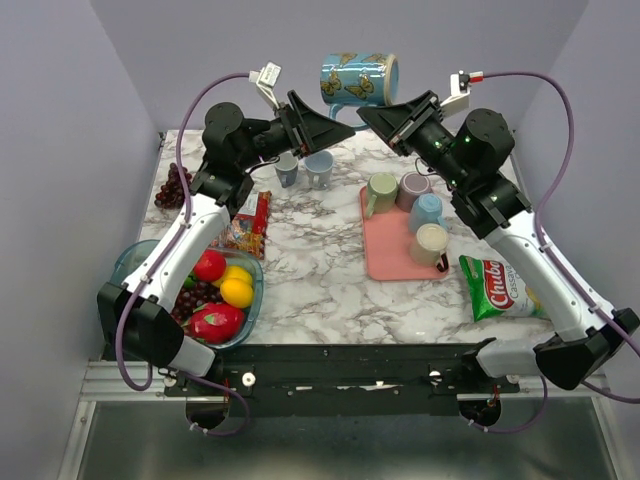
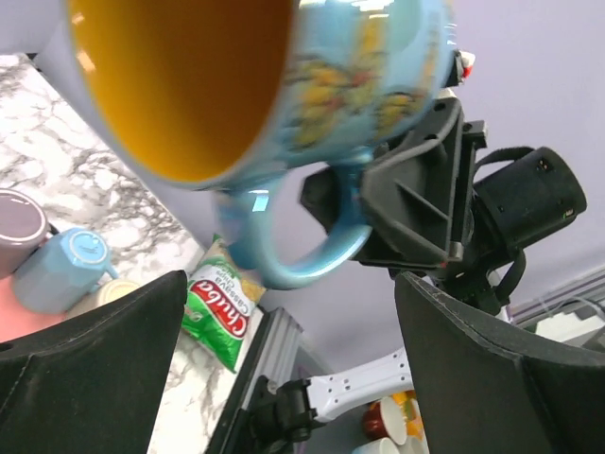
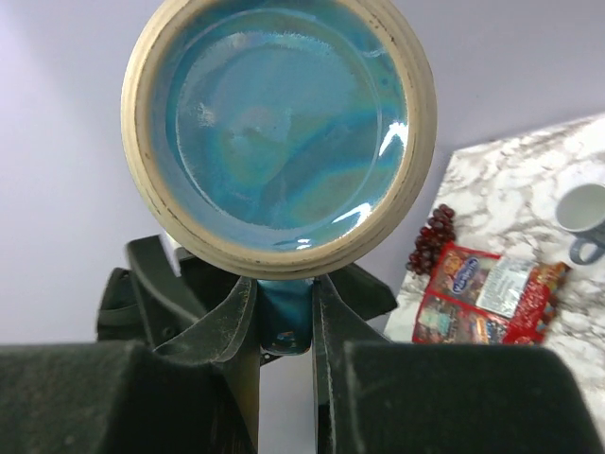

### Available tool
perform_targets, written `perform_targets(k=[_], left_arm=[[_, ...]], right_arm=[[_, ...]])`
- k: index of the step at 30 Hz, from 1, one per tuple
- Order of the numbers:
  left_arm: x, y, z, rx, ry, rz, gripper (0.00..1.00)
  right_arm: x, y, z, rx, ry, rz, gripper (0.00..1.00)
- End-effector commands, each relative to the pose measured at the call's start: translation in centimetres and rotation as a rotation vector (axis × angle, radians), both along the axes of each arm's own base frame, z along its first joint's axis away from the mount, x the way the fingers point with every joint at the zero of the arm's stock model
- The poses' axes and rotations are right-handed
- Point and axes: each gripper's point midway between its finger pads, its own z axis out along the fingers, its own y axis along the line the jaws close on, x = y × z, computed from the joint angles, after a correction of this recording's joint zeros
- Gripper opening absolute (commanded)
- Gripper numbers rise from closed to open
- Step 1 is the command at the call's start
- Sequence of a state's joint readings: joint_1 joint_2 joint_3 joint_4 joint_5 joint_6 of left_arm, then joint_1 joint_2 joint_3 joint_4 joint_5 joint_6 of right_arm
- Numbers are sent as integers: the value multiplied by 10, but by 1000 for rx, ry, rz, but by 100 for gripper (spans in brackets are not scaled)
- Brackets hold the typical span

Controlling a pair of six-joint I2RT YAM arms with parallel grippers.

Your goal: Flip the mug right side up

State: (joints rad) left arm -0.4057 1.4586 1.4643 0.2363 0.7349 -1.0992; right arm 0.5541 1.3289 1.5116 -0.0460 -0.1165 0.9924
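Pinching the blue butterfly mug by its handle in the narrow right pincer, sideways and high over the far edge of the bench, likely for tipping it mouth-up, with the left pincer wide, empty, ready over that same edge.

Bare marble lies between small cups and pink tray.

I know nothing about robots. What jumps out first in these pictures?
A blue butterfly mug hangs on its side in mid-air between the two arms, with the right gripper pinching its handle. The left gripper gapes open beside it. Below, a pink tray holds four cups.
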Motion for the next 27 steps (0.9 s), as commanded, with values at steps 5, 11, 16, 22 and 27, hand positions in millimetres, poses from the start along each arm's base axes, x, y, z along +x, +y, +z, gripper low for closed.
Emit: perform_targets(k=[5,11,16,22,27], left_arm=[[-3,8,39,-155,-27,-41,97],[-2,2,47,-212,-3,-113,72],[-2,0,44,-241,27,-150,44],[3,1,47,-235,21,-124,5],[13,1,38,-199,24,-71,0]], right_arm=[[-47,-12,87,157,-271,97,1],[-45,-5,73,160,-248,131,1],[-41,2,63,153,-228,152,1],[-37,6,48,125,-203,158,1],[-32,4,29,66,-168,127,1]])
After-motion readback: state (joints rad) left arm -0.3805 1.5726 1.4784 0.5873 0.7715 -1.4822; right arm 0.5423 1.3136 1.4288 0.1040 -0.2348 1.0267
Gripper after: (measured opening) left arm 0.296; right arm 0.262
